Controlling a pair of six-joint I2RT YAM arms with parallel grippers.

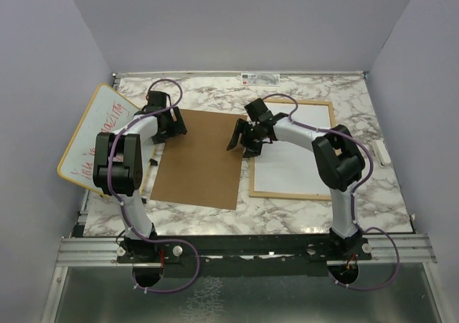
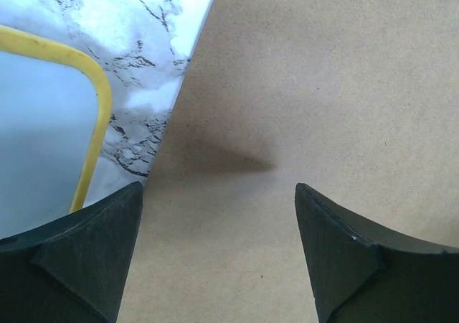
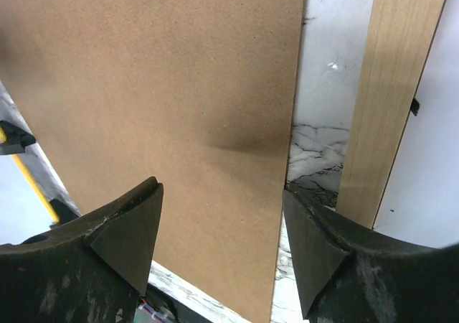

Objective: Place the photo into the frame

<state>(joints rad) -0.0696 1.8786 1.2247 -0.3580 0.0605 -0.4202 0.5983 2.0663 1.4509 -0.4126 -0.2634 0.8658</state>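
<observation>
The frame [image 1: 292, 194] of thin light wood lies flat on the right of the marble table. The photo [image 1: 294, 158] fills it, plain white side up. In the right wrist view the frame's wooden side [image 3: 391, 100] runs next to the white sheet [image 3: 430, 165]. A brown backing board [image 1: 201, 158] lies in the middle. My left gripper [image 1: 171, 125] hangs open over the board's far left corner [image 2: 323, 86], nothing between its fingers. My right gripper [image 1: 244, 140] is open over the board's right edge [image 3: 158, 86], just left of the frame, and holds nothing.
A whiteboard [image 1: 97, 140] with a yellow rim and red handwriting leans off the table's left side; its corner [image 2: 43, 136] shows by my left fingers. A strip of marble [image 3: 326, 86] separates board and frame. White walls close in the table on three sides.
</observation>
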